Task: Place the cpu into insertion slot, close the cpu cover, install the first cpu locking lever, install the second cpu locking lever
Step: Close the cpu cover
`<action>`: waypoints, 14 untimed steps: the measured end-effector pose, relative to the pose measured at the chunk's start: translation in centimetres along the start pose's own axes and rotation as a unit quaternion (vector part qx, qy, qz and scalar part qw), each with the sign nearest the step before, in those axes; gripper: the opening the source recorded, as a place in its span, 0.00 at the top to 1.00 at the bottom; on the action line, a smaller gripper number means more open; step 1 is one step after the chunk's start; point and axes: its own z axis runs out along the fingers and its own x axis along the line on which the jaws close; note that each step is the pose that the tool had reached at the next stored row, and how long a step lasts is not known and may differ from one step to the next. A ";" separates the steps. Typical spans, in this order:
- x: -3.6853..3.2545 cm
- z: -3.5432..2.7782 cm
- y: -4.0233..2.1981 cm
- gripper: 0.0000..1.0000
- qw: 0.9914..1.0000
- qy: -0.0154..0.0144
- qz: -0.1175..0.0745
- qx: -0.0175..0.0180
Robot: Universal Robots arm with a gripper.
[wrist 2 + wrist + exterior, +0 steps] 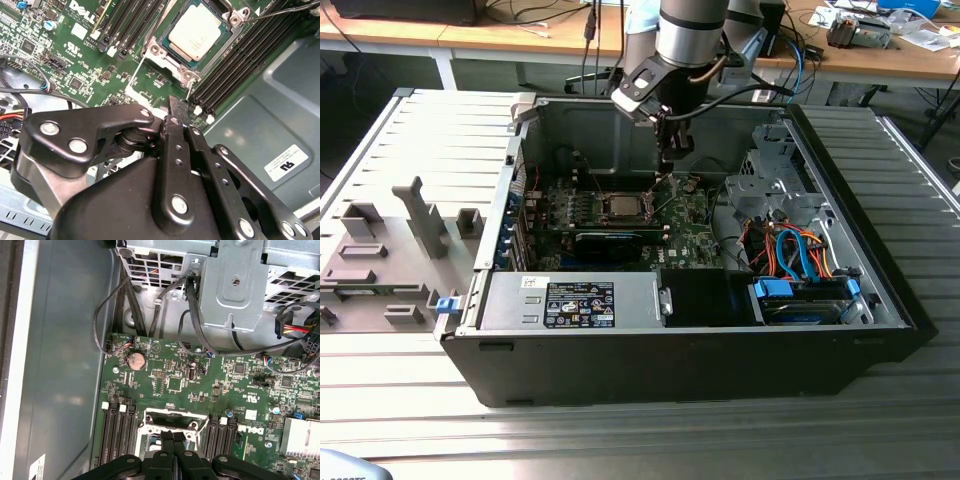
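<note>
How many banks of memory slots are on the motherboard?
2. One bank lies beside the cpu, the other bank on its opposite side; further slots may be hidden.

The claw [665, 172] hangs near the cpu [620, 207] inside the open case [670, 372].

Open case [670, 370] lies on its side on the slatted surface [620, 440]. Motherboard [695, 235] sits on the case floor, toward the far wall. Cpu [197, 31] lies in the insertion slot [159, 52], with memory slots [240, 60] flanking it on both sides. Drive cage [775, 190] is at the exterior view's right of the board. Power supply [570, 300] runs along the near wall. Tool [665, 172] stands over the slot's edge on the exterior view's right, possibly touching there; contact unclear.
</note>
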 end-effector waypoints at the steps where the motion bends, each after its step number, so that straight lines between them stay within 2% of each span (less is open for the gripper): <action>1: 0.00 0.00 0.03 0.89 1.000 0.000 0.000 0.000; 14: -0.09 -0.01 0.63 0.89 1.000 0.000 0.000 0.000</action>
